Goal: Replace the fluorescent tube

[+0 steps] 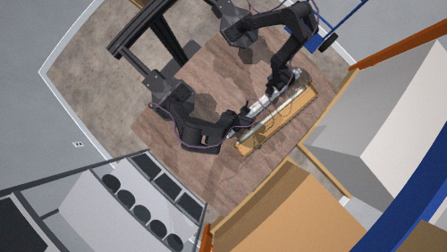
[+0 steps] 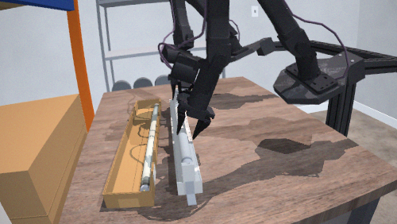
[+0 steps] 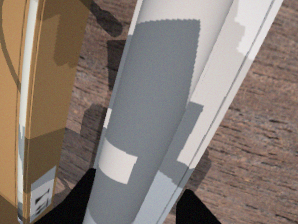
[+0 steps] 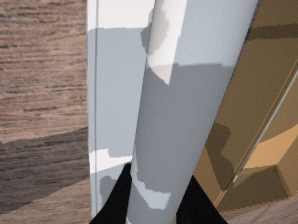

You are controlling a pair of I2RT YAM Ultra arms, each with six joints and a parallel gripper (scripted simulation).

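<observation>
In the top view the LED tube lies along the light fixture, right of centre, its long axis slanting from lower left to upper right. In the exterior view it points from upper centre down toward the viewer, slightly rightward. Whether it is locked is unclear.

The left gripper stands about half open, its fingers apart on either side of the tube, holding nothing. The right gripper is closed on the tube.

The old fluorescent tube is in the carton, left of the fixture in the exterior view, nearly parallel to it.
</observation>
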